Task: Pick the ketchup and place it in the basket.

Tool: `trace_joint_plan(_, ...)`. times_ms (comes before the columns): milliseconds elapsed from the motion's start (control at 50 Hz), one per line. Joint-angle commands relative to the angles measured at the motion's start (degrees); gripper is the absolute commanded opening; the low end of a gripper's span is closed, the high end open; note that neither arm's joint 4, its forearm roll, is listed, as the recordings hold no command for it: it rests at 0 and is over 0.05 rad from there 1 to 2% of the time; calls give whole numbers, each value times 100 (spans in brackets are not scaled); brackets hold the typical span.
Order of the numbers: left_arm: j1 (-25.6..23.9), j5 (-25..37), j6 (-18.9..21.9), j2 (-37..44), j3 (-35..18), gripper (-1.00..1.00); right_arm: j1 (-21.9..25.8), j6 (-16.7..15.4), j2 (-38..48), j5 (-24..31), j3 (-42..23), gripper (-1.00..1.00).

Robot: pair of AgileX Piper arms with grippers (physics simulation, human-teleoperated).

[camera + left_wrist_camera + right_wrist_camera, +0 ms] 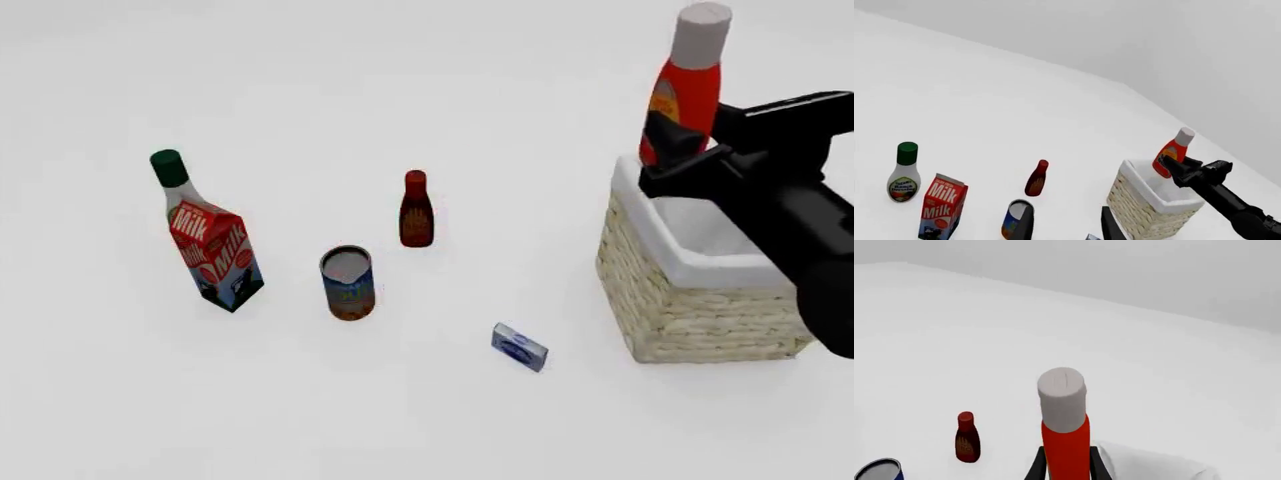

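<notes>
Right gripper (683, 150) jaws are clamped on the ketchup (685, 90), held upright above the basket (694, 300), near its far-left rim. Centre the bottle over the lining before lowering; release only once its base sits inside. Left gripper is open and empty.

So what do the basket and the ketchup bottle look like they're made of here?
The basket looks like woven pale straw wicker, matte, its wall showing rows of weave, with a smooth white liner, probably cloth, over the rim. The ketchup looks like glossy red plastic with a matte grey-white cap, held in the right gripper.
</notes>
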Motion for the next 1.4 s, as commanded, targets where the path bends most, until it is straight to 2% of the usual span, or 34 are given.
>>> trace_joint_plan(20,84,-104,-49,71,54,100,-733,158,62,-451,239,-100)
trace_joint_plan(400,131,-265,-24,171,127,100,-1417,274,58,-916,629,-100)
trace_joint_plan(520,126,-262,-13,171,131,100,-1586,485,50,-1009,692,-100)
trace_joint_plan(700,160,-254,-8,156,132,100,-1618,489,148,-1136,762,-100)
trace_joint_plan(1000,157,-279,34,186,154,100,-1801,683,429,-1439,798,-100)
trace_joint_plan(1400,131,-378,63,273,205,100,-2007,679,925,-1717,773,-100)
